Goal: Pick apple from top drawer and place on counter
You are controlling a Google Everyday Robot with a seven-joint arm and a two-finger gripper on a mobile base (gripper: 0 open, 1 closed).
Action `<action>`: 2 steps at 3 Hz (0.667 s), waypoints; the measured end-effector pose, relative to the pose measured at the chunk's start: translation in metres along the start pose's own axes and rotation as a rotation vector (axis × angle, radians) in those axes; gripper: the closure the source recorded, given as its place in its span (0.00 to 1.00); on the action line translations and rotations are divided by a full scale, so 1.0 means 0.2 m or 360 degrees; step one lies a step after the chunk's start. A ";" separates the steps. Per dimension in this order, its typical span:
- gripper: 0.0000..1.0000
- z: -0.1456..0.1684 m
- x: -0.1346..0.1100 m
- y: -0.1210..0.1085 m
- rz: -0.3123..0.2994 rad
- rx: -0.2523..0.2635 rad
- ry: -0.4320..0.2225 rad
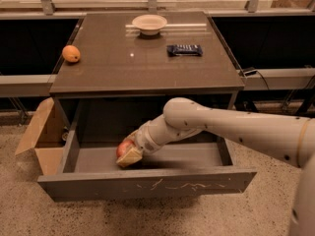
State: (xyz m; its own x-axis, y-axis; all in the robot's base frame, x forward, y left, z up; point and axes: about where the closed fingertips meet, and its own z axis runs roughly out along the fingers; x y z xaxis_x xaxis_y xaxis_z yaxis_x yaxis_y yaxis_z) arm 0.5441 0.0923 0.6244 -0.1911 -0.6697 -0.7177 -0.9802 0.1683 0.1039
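Observation:
The red and yellowish apple [123, 146] sits low in the open top drawer [147, 183], left of its middle, near the front panel. My gripper [129, 154] reaches down into the drawer from the right and is shut on the apple. One tan finger [130, 157] lies across the apple's front and hides its lower half. The other finger is hidden behind the apple. The dark brown glossy counter [147, 58] lies above the drawer.
On the counter are an orange fruit [71, 53] at the left edge, a white bowl [149, 23] at the back and a dark wrapped bar [184, 49]. An open cardboard box [42, 136] stands on the floor left of the drawer.

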 end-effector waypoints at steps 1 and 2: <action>1.00 -0.26 -0.16 0.04 -0.0156 0.0107 -0.0141; 1.00 -0.68 -0.26 0.07 -0.0341 0.0273 -0.0252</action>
State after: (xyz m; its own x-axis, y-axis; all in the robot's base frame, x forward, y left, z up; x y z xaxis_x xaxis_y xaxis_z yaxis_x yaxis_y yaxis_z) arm 0.5343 0.0312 0.7570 0.0422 -0.5845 -0.8103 -0.9717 0.1645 -0.1693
